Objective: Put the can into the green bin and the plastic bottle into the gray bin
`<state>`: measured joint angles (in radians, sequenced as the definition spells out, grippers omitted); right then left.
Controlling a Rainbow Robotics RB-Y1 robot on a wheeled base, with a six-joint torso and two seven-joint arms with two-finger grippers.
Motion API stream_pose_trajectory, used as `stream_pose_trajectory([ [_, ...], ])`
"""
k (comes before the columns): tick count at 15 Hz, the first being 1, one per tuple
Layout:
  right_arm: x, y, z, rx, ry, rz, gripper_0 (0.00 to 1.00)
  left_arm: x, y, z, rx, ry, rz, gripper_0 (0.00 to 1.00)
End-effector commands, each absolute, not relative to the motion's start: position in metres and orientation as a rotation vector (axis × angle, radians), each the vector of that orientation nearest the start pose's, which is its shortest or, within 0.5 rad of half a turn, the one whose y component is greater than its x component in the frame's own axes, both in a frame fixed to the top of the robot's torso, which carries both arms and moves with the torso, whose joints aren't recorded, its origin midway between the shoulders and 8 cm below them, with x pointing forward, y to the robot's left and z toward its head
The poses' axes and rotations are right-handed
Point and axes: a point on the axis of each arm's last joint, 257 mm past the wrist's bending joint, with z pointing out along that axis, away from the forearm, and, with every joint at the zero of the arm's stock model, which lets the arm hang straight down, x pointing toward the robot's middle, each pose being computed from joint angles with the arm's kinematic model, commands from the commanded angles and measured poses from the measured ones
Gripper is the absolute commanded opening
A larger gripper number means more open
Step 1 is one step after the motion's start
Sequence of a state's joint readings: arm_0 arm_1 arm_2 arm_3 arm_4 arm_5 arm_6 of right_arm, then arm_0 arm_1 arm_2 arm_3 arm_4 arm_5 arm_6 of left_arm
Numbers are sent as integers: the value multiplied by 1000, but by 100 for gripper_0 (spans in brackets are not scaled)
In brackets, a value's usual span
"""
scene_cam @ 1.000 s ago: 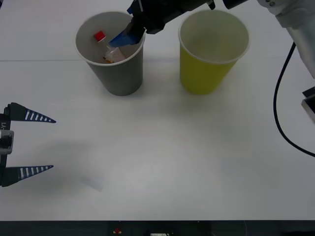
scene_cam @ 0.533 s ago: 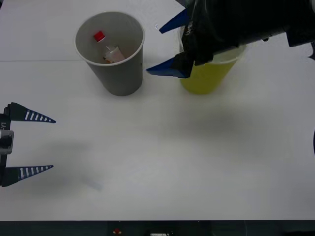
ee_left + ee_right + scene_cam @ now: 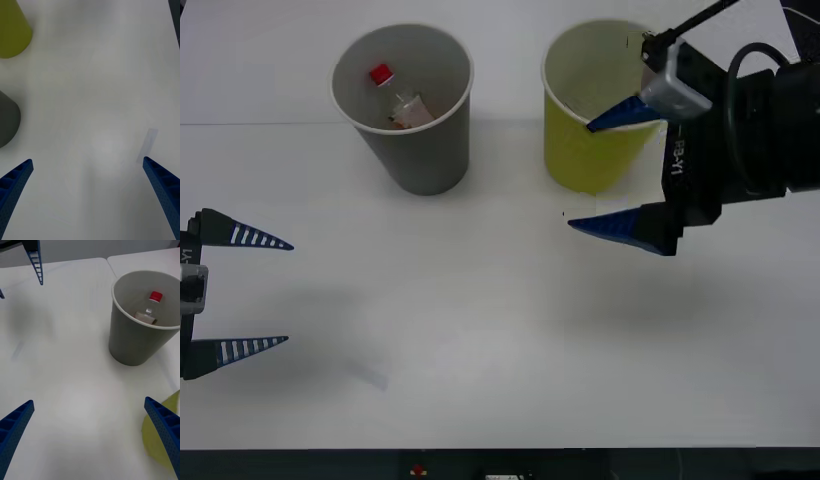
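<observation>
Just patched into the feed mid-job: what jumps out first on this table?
Two big cup-shaped bins stand at the far side: the gray bin to the left with the plastic bottle lying inside it, red cap up, and the green bin to the right. The right end effector hangs open in front of the green bin, holding nothing; the left end effector waits open at the table's left edge.

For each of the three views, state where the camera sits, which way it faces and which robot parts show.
Front: above the arms, looking down at the table; left gripper and right gripper show.
Right wrist: on the right arm, facing the gray bin holding the plastic bottle; own fingers.
Left wrist: facing bare table; own fingers.
Shared: gray bin, green bin.
</observation>
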<state>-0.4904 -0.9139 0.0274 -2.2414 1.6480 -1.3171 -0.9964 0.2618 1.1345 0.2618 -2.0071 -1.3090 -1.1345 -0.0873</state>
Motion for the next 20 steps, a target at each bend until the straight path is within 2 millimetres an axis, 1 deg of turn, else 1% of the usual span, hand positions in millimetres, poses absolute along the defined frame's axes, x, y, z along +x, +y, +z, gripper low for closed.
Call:
stream_pose_trajectory([
  [1, 362, -121, -47, -1575, 1556, 375, 100, 341, 286, -167, 1762, 1444, -118, 100],
  [3, 346, -144, -57, -1626, 1550, 382, 100, 341, 286, -167, 1762, 1444, -118, 100],
  [6, 326, -170, -67, -1681, 1537, 386, 100, 341, 286, -167, 1762, 1444, -118, 100],
  [9, 315, -189, -78, -1692, 1519, 384, 100, 341, 286, -167, 1762, 1444, -118, 100],
  [13, 308, -213, -95, -1693, 1518, 369, 100, 341, 286, -167, 1762, 1444, -118, 100],
  [16, 309, -227, -105, -1686, 1517, 377, 100, 341, 286, -167, 1762, 1444, -118, 100],
  [20, 313, -240, -109, -1669, 1523, 384, 100, 341, 286, -167, 1762, 1444, -118, 100],
])
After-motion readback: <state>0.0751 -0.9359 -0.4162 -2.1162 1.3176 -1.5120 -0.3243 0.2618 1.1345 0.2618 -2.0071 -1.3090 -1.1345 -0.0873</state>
